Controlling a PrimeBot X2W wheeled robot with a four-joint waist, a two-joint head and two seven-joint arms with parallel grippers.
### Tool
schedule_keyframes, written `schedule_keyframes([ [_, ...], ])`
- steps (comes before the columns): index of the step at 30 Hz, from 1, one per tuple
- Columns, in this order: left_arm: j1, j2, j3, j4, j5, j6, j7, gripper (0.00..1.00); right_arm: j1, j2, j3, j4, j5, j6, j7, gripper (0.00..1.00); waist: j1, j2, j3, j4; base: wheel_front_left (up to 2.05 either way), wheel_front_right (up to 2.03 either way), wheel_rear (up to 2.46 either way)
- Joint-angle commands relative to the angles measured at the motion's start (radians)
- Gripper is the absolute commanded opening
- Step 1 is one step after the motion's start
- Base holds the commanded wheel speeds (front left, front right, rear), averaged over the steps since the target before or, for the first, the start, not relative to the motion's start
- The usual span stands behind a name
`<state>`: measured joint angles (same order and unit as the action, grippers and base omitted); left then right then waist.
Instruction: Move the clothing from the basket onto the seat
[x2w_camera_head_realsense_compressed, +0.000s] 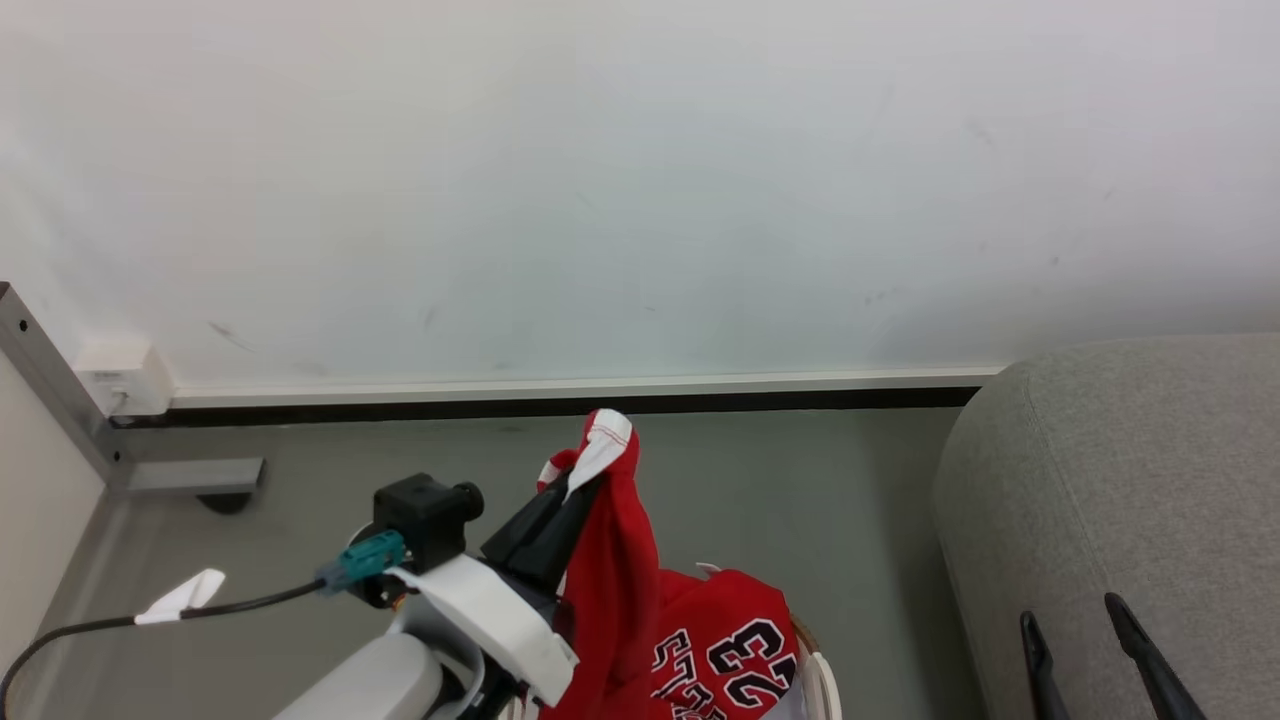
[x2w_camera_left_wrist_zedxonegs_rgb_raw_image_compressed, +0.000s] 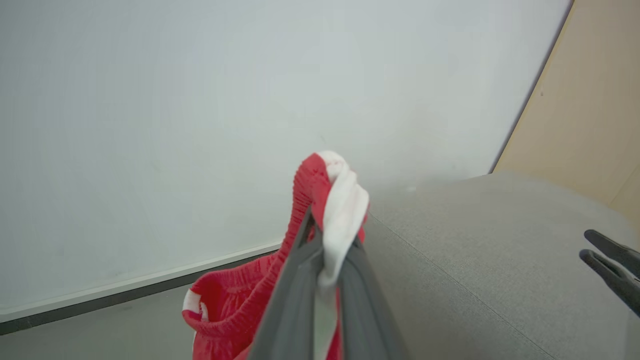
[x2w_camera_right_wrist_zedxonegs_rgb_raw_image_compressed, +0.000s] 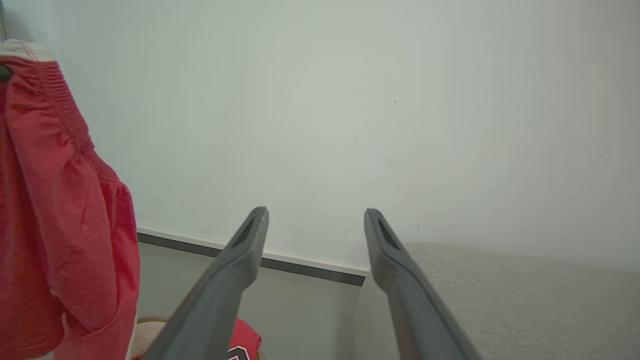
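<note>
Red basketball garments, white-and-black trim: two.
1. Red garment with elastic waistband (x2w_camera_head_realsense_compressed: 615, 560): hangs with its long axis vertical, waistband uppermost. The left gripper (x2w_camera_head_realsense_compressed: 588, 478) has its fingers clamped on the white-edged fold, above the basket.
2. Red jersey numbered 23 (x2w_camera_head_realsense_compressed: 735, 640): lies in the oval white plastic basket (x2w_camera_head_realsense_compressed: 828, 690); both are cut off at the near edge.

Large grey fabric seat (x2w_camera_head_realsense_compressed: 1120, 480): one, to the right.

Right gripper (x2w_camera_head_realsense_compressed: 1090, 625): fingers apart, seen against the seat.

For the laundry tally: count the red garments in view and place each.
2. One red garment hangs pinched in the left tool over the basket; the number 23 jersey lies in the basket. Others may be hidden underneath.
</note>
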<state>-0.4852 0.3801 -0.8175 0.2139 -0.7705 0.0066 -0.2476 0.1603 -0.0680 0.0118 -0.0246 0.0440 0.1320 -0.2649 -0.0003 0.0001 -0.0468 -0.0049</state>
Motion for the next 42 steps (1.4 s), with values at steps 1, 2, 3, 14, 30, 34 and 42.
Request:
schedule_keyframes([
  [1,0.002,0.013,0.006,-0.013,-0.006,0.007,0.002,0.00,0.012,-0.010,0.010,0.002,-0.003,-0.002,0.001,1.00,0.0003,-0.0001,-0.005,-0.005,0.00,0.00,0.00],
  [2,0.000,0.015,0.009,-0.021,-0.005,0.012,0.006,0.00,0.013,-0.017,0.017,-0.001,-0.003,-0.002,0.001,1.00,0.0003,-0.0001,-0.007,-0.006,0.00,0.00,0.00],
  [3,-0.002,0.018,0.010,-0.027,-0.005,0.013,0.008,0.00,0.013,-0.024,0.030,-0.005,-0.002,-0.002,0.001,1.00,0.0003,-0.0001,-0.008,-0.007,0.00,0.00,0.00],
  [14,-0.028,0.000,-0.014,-0.093,0.012,0.020,0.029,0.00,-0.069,-0.214,0.346,-0.018,0.070,-0.002,0.001,1.00,0.0003,-0.0001,-0.010,0.007,0.00,0.00,0.00],
  [30,-0.085,-0.077,-0.108,-0.163,0.055,-0.004,0.084,0.00,-0.328,-0.106,0.558,0.331,0.091,-0.002,0.001,1.00,0.0003,-0.0001,-0.018,0.062,0.00,0.00,0.00],
  [34,-0.098,-0.092,-0.119,-0.190,0.048,-0.010,0.098,0.00,-0.380,-0.051,0.552,0.462,0.101,-0.002,0.001,1.00,0.0003,-0.0001,-0.020,0.079,0.00,0.00,0.00],
  [42,-0.105,-0.089,-0.123,-0.188,0.035,-0.007,0.115,0.00,-0.436,-0.010,0.544,0.542,0.190,-0.002,0.001,0.00,0.0003,-0.0001,-0.019,0.100,0.00,0.00,0.00],
])
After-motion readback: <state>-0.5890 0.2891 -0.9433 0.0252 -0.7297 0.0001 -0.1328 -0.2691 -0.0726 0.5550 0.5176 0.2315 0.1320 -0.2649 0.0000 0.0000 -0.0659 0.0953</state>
